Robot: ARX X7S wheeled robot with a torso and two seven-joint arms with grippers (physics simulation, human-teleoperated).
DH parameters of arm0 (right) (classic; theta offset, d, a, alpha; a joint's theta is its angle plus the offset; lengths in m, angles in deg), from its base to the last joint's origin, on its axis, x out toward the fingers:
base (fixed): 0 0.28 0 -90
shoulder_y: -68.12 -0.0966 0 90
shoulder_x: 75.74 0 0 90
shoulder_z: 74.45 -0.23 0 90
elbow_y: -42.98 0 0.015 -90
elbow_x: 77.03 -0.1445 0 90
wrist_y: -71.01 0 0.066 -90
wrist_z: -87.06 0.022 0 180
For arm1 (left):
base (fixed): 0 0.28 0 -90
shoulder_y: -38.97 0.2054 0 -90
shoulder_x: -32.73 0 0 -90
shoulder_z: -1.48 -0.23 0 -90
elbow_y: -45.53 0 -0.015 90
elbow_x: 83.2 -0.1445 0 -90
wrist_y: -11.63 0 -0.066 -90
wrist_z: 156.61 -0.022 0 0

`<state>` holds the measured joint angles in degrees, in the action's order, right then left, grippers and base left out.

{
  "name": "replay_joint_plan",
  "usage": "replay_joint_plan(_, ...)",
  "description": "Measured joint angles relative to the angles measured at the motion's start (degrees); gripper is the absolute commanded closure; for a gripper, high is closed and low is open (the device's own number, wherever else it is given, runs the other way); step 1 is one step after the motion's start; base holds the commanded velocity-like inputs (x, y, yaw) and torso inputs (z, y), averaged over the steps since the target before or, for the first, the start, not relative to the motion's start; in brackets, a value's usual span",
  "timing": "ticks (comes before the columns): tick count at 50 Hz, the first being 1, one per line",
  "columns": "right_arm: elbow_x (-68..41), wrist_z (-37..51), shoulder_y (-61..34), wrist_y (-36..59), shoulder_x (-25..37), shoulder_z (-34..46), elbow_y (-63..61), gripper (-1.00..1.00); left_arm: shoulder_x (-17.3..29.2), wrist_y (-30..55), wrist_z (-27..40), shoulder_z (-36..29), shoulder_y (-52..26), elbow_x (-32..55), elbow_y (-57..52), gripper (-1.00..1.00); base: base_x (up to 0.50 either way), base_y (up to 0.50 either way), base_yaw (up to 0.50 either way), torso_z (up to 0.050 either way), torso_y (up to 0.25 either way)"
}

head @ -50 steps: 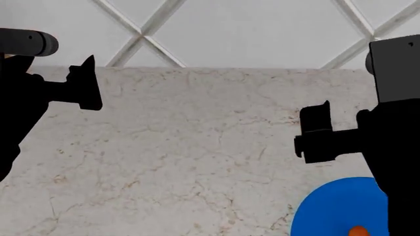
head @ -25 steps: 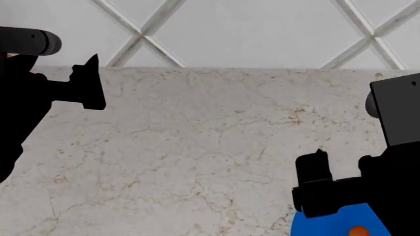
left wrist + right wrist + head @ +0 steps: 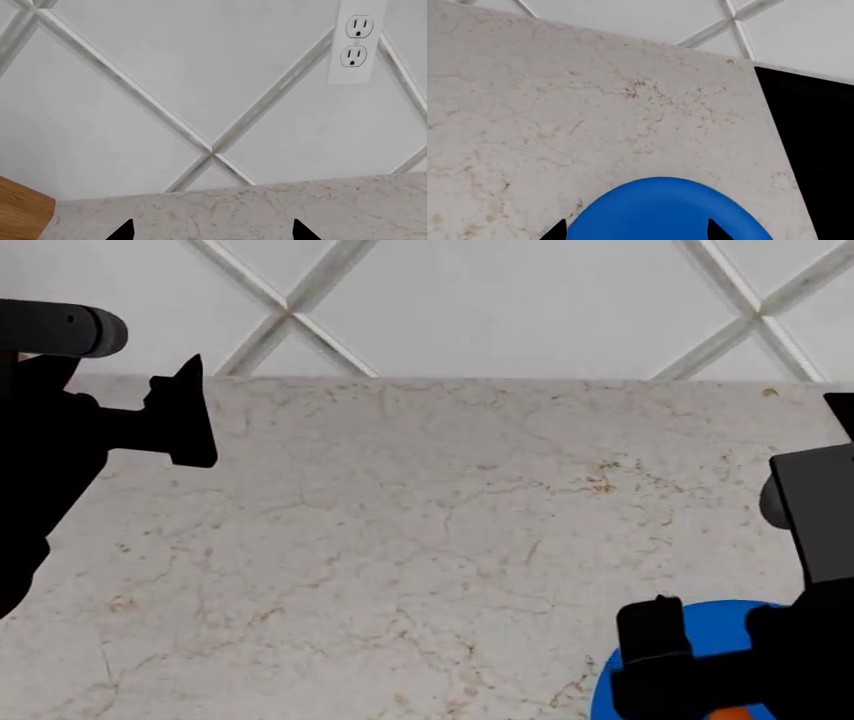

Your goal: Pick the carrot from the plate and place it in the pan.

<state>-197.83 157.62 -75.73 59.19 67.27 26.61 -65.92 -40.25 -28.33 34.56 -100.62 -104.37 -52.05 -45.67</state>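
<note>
Right claw (image 3: 701,655) hovers over the plate (image 3: 721,625).

Beige marble countertop (image 3: 400,540) is running back to a white wall (image 3: 507,300) tiled in diamond pattern. White double outlet (image 3: 355,42) is sitting on wall; wooden block (image 3: 23,212) is showing at counter's edge.

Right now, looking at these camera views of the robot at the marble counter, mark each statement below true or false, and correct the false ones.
1. The flat round bright blue plate lies on the marble counter. True.
2. The right gripper is over the blue plate. True.
3. The left gripper holds the small orange carrot. False: it holds nothing; the carrot is at the plate.
4. A white wall outlet shows in the left wrist view. True.
5. The wall is plain brick. False: pale tiles in a diamond pattern.
</note>
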Motion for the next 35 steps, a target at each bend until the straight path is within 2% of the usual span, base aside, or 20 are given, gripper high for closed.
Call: replay_joint_plan(35,7.0,-5.39,7.68,-0.22,2.09,-2.53,-0.36,-1.0,0.34,-0.45,0.37,-0.26,0.34,0.57,0.08,-1.0,0.0,0.0,0.0,0.0,0.0)
